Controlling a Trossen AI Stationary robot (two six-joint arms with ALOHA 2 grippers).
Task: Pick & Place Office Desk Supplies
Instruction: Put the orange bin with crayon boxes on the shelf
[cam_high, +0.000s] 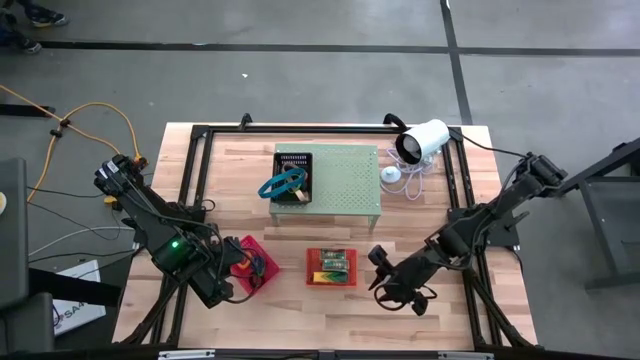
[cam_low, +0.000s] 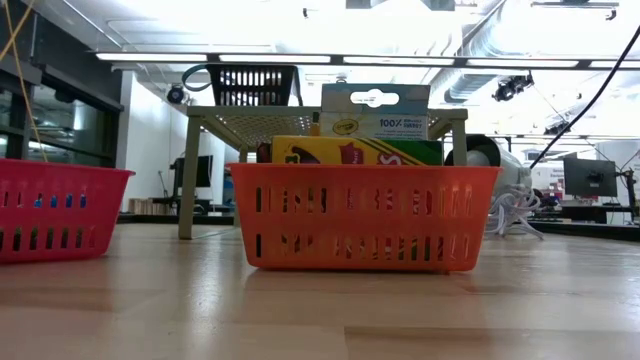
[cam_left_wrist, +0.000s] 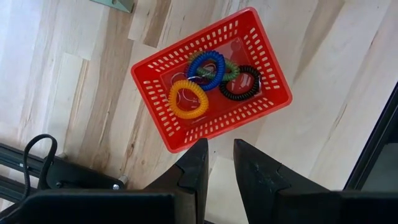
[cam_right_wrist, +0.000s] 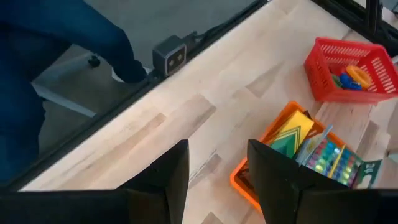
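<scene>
A red basket (cam_left_wrist: 211, 78) near the table's front left holds several coiled rings: blue (cam_left_wrist: 207, 67), orange (cam_left_wrist: 188, 99), black (cam_left_wrist: 240, 83) and green. My left gripper (cam_left_wrist: 219, 163) hovers open above its near edge (cam_high: 226, 286), touching nothing. An orange basket (cam_high: 332, 267) at the front middle holds crayon and marker packs (cam_right_wrist: 311, 152). My right gripper (cam_right_wrist: 217, 177) stands open to the right of it (cam_high: 380, 276), above the table, with nothing between its fingers. A black basket (cam_high: 293, 175) with a blue loop (cam_high: 280, 183) sits on the pale green stand (cam_high: 345, 180).
A white camera-like device (cam_high: 420, 141) with a coiled cord lies at the far right of the table. A black frame (cam_high: 200, 180) runs round the tabletop. Bare wood lies between the baskets and the near edge. A person's blue-clad leg (cam_right_wrist: 68, 37) stands beyond the table.
</scene>
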